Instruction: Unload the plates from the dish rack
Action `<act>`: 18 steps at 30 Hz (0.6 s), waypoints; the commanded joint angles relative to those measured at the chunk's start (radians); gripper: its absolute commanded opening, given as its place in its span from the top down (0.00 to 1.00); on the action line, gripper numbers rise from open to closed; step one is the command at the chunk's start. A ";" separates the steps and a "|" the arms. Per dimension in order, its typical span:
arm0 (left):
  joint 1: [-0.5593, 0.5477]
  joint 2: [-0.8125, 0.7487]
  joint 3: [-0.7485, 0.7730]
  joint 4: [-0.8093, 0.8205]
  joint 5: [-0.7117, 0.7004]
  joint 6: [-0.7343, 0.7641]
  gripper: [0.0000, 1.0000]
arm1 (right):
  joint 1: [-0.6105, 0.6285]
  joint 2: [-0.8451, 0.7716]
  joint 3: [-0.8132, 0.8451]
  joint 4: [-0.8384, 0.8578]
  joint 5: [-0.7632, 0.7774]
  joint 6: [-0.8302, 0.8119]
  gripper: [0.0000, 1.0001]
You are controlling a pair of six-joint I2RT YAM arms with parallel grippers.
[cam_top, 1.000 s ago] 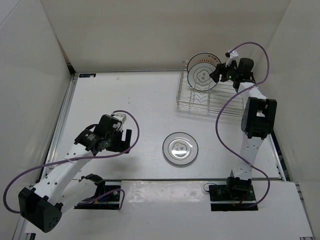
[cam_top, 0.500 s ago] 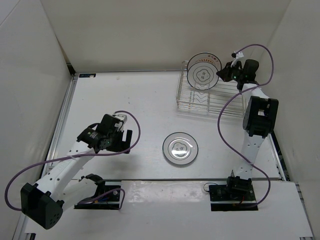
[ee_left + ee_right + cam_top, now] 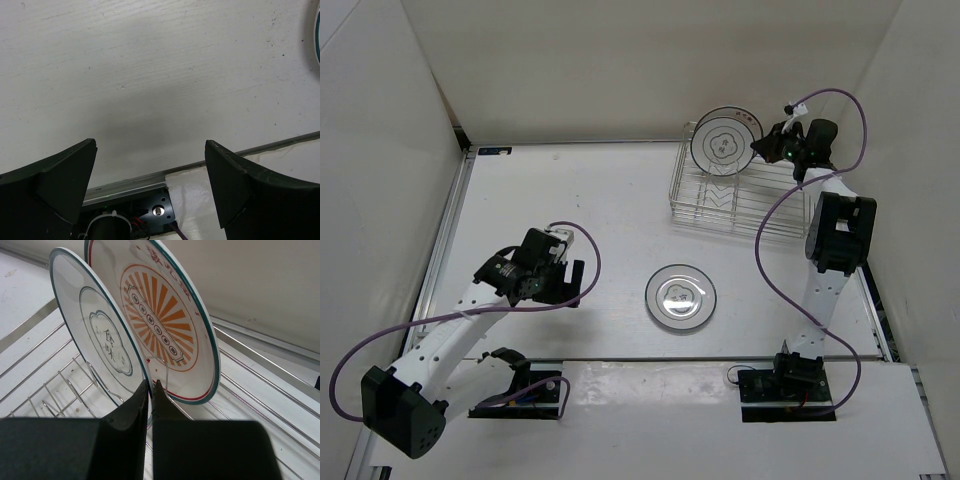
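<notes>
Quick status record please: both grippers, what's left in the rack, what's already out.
right gripper: shut on the rim of the front plate
left gripper: open, empty, above the table
dish rack: two plates upright, front plate with sunburst plate behind it
unloaded: one flat plate on the table

In the right wrist view, left of centre, the front plate carries two dark Chinese characters, one above the other, inside a cloud-shaped outline; they look like 食 and 味. The rear plate has large red characters along its upper rim, cut off by the top of the frame, and a row of tiny signs across its orange sunburst, too small to read. In the top view, neither the flat plate's centre mark nor a dark sticker at upper left can be read.
</notes>
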 commanded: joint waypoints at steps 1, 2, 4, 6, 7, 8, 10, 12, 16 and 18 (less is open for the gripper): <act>-0.004 -0.010 0.034 0.003 -0.001 -0.004 0.00 | -0.007 -0.099 0.004 0.072 -0.013 0.064 1.00; -0.004 -0.010 0.036 0.006 -0.002 -0.004 0.00 | -0.006 -0.107 0.004 0.072 -0.002 0.065 1.00; -0.005 -0.010 0.037 0.005 -0.002 -0.004 0.00 | -0.007 -0.129 0.002 0.078 0.030 0.084 1.00; -0.004 -0.010 0.036 0.003 -0.007 -0.002 0.00 | -0.007 -0.146 0.007 0.080 0.049 0.105 1.00; -0.004 -0.011 0.036 0.003 -0.008 -0.004 0.00 | -0.006 -0.164 0.007 0.087 0.050 0.116 1.00; -0.005 -0.012 0.036 0.003 -0.010 -0.005 0.00 | -0.009 -0.175 0.008 0.089 0.050 0.134 1.00; -0.005 -0.018 0.038 0.000 -0.016 -0.007 0.00 | -0.010 -0.190 0.005 0.098 0.052 0.162 1.00; -0.004 -0.039 0.038 0.012 -0.019 -0.007 0.00 | -0.010 -0.228 -0.011 0.110 0.066 0.196 1.00; -0.004 -0.097 0.011 0.052 -0.030 -0.002 0.00 | -0.009 -0.303 -0.021 0.100 0.090 0.257 1.00; -0.007 -0.108 -0.001 0.060 -0.042 -0.002 0.00 | -0.007 -0.343 -0.027 0.068 0.089 0.271 1.00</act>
